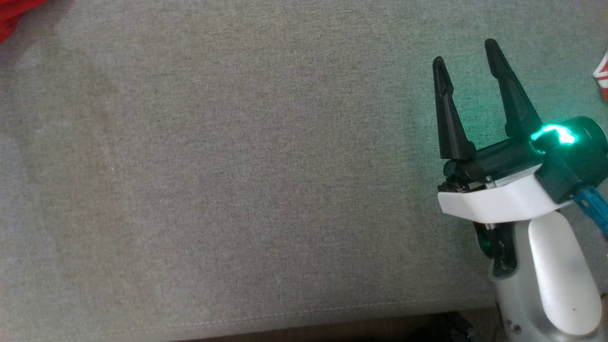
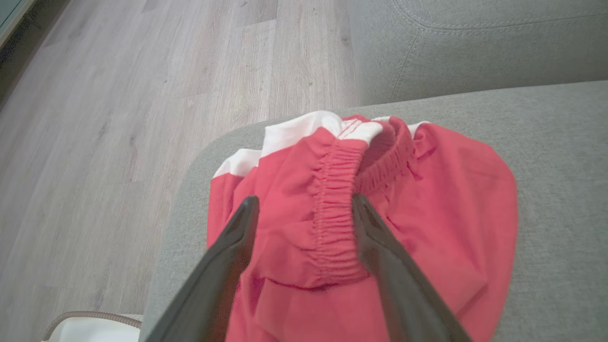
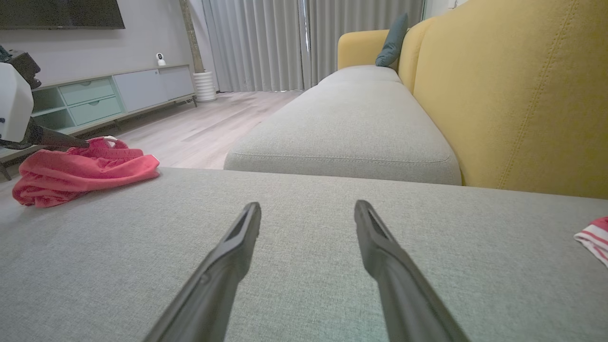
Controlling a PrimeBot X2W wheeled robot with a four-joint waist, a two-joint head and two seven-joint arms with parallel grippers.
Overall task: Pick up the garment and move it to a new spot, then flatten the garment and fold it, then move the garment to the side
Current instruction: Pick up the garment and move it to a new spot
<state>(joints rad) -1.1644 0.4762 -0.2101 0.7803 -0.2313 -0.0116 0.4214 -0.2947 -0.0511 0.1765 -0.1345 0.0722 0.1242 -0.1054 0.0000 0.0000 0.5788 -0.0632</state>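
The garment (image 2: 427,199) is a pair of red shorts with white trim, lying bunched near the corner of the grey cushion (image 2: 560,166). My left gripper (image 2: 304,202) hovers over it, open, its fingers on either side of the elastic waistband. In the right wrist view the garment (image 3: 80,168) lies at the far left, with the left gripper's white housing (image 3: 14,107) above it. A red corner of the garment (image 1: 14,14) shows at the head view's top left. My right gripper (image 1: 468,52) is open and holds nothing, low over bare cushion (image 1: 237,166) at the right; its own view shows the gripper (image 3: 308,209) wide apart.
A red-and-white striped cloth (image 3: 593,237) lies at the cushion's right edge, also as striped cloth (image 1: 602,71). A yellow sofa back (image 3: 513,95) rises to the right. Wooden floor (image 2: 118,118) drops off beyond the cushion's corner. A TV cabinet (image 3: 109,95) stands across the room.
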